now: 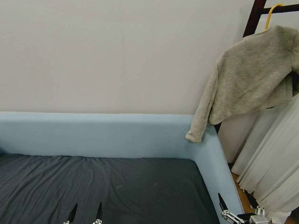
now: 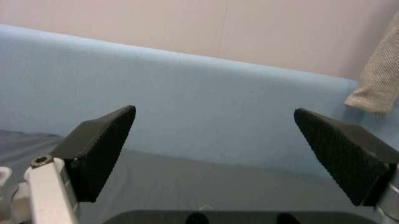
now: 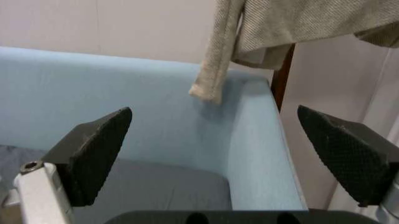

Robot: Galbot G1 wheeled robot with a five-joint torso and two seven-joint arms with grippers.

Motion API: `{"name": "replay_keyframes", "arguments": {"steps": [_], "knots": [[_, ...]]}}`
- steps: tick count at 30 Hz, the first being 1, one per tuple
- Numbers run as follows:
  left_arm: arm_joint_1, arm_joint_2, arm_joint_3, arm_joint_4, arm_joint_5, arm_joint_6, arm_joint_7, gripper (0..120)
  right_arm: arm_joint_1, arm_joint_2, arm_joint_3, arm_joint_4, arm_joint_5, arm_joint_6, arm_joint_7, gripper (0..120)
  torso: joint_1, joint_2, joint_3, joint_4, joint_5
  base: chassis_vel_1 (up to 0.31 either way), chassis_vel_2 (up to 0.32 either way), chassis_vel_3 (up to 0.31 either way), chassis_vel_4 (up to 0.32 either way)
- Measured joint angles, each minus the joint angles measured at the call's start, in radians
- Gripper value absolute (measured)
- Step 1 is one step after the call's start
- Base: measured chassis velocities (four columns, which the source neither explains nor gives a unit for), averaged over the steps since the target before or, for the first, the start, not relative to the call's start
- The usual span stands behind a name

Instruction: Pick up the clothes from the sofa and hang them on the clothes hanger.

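Both spread wide and empty, the left gripper (image 2: 213, 112) and right gripper (image 3: 215, 111) hover over the sofa (image 1: 93, 135), while farther off the sweater (image 1: 252, 74) hangs on the hanger (image 1: 272, 11), so hanging looks done, leaving only retreat.

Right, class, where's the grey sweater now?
Head view, upper right: the sweater hangs on a yellow hanger, sleeve dangling at the right corner of the sofa.

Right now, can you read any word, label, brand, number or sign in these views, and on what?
None can be read. The grey sweater on the yellow hanger shows no tag or print; the blue sofa, wall and white curtain are plain. The left pincer and right pincer, both open, bear no markings.
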Motion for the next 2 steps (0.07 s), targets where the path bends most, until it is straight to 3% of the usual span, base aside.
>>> {"name": "replay_keyframes", "arguments": {"steps": [2], "knots": [[0.000,0.000,0.000,0.000,0.000,0.000,0.000,100,0.001,-0.001,-0.001,0.000,0.000,0.000,0.001,100,0.000,0.000,0.000,0.0000,0.0000,0.000,0.000,0.000,0.000]]}}
